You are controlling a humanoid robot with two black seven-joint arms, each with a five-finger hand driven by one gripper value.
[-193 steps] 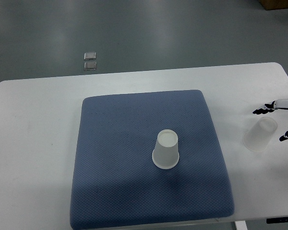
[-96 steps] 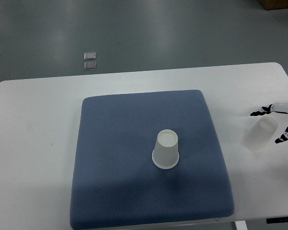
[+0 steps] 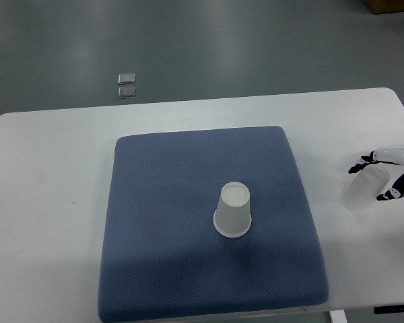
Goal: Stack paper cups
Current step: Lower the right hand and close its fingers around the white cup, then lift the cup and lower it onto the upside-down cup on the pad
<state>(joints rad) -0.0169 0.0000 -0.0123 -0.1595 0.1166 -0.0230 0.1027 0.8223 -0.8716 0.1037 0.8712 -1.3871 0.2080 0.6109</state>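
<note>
A white table (image 3: pixel 47 175) stood on a grey floor (image 3: pixel 256 40), with a blue mat (image 3: pixel 168 222) covering its middle. One cup (image 3: pixel 233 210) sat upside down on the mat, right of centre. A second cup (image 3: pixel 365 188) stood upside down on the bare table near the right edge, well apart from the first. The right hand (image 3: pixel 389 173) reached in from the right, its dark fingers (image 3: pixel 361 161) spread on either side of that cup, not clamped on it.
</note>
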